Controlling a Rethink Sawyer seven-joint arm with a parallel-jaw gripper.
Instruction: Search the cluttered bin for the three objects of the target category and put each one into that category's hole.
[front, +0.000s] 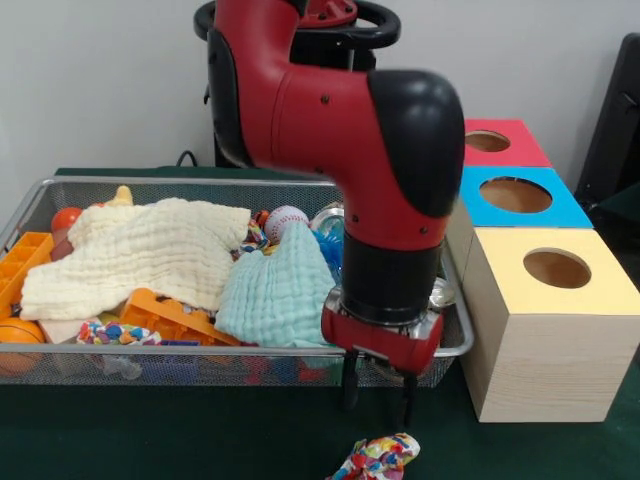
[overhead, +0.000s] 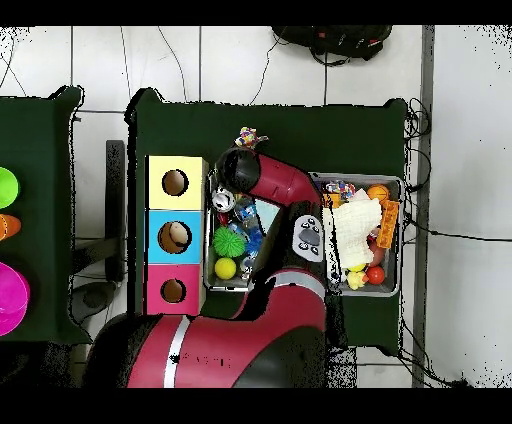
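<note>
My gripper (front: 378, 393) hangs open just in front of the wire bin's (front: 455, 340) near right corner, with nothing between its fingers. Just in front of it, nearer the front camera, a multicoloured knotted toy (front: 380, 458) lies on the green table; the overhead view shows it as the toy (overhead: 247, 137) beyond the bin. Three boxes stand beside the bin, each with a round hole: yellow (front: 556, 268), blue (front: 515, 194) and red (front: 487, 141). In the overhead view the arm's black wrist (overhead: 236, 168) hides the gripper.
The bin holds a cream cloth (front: 140, 255), a mint cloth (front: 275, 290), a baseball (front: 286, 222), orange plastic pieces (front: 170, 318) and an orange ball (front: 18, 332). Overhead shows a green spiky ball (overhead: 229, 241) and a yellow ball (overhead: 226, 268). The arm spans the bin.
</note>
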